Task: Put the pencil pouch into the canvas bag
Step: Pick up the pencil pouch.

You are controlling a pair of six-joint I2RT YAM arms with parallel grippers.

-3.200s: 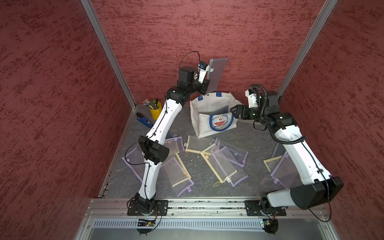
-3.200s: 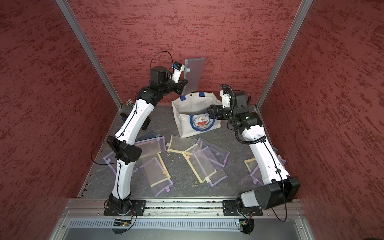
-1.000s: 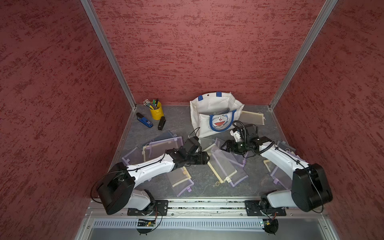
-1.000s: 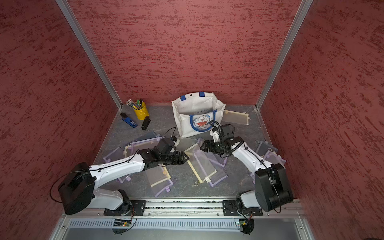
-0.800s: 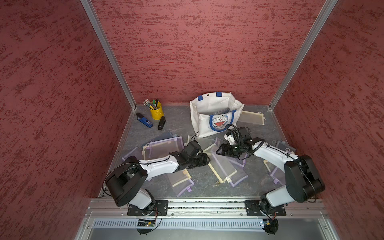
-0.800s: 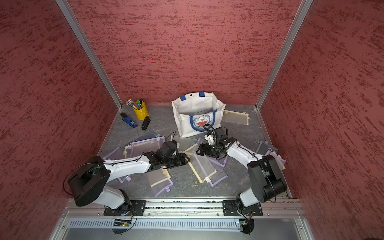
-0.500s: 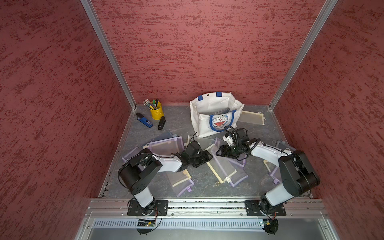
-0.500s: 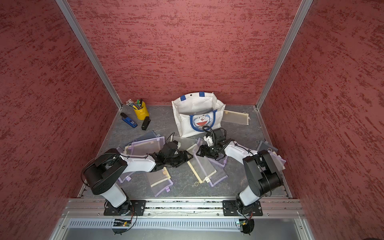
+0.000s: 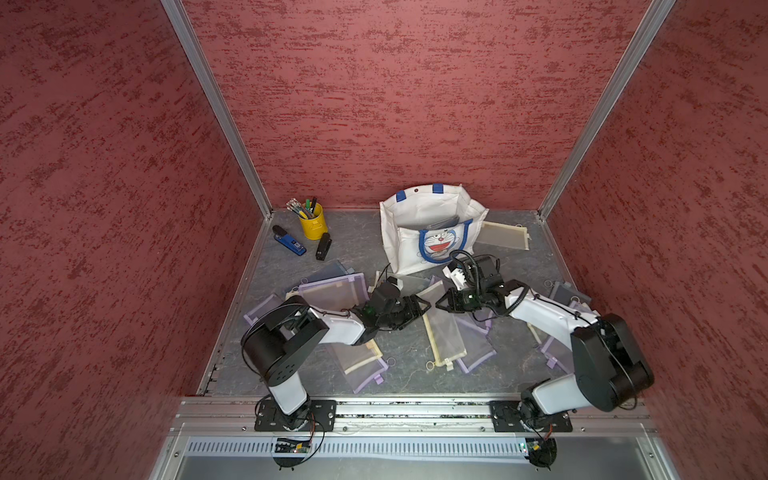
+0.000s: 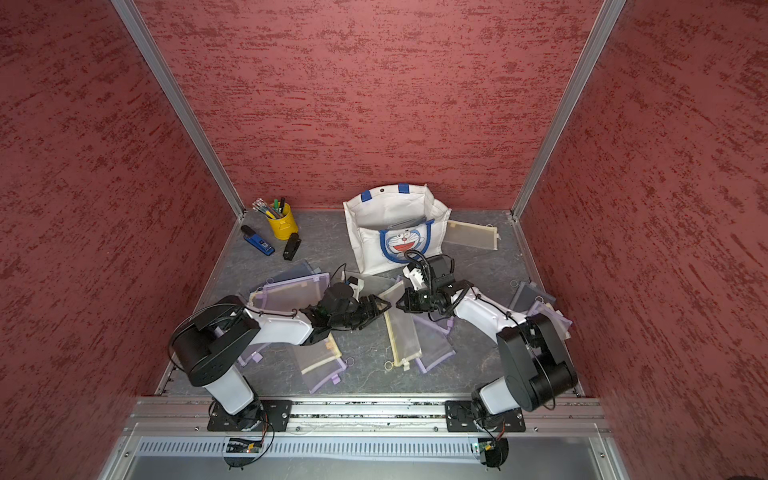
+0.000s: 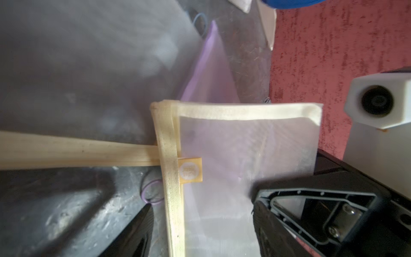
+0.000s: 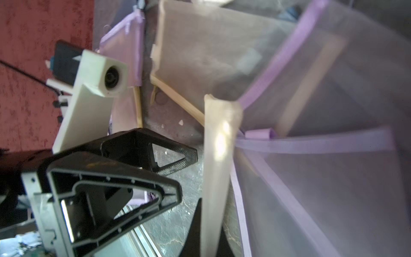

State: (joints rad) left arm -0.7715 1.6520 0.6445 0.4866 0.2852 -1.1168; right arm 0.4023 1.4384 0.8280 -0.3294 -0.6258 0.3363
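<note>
Two hands meet low over the table (image 9: 361,237) at one cream-trimmed pencil pouch (image 9: 445,338), which lies across purple-edged pouches (image 9: 478,353) just in front of the canvas bag (image 9: 399,249). The right hand (image 9: 441,304) is pinched tight on the pouch's end nearer the bag, its cream binding standing up between the tips in the right wrist view, while the left hand (image 9: 422,306) gapes wide beside that corner, holding nothing. The pouch looks featherlight, limp mesh that will droop and fold, so the stiffer sewn binding near a corner seems the surest hold, letting it hang straight into the bag's mouth
</note>
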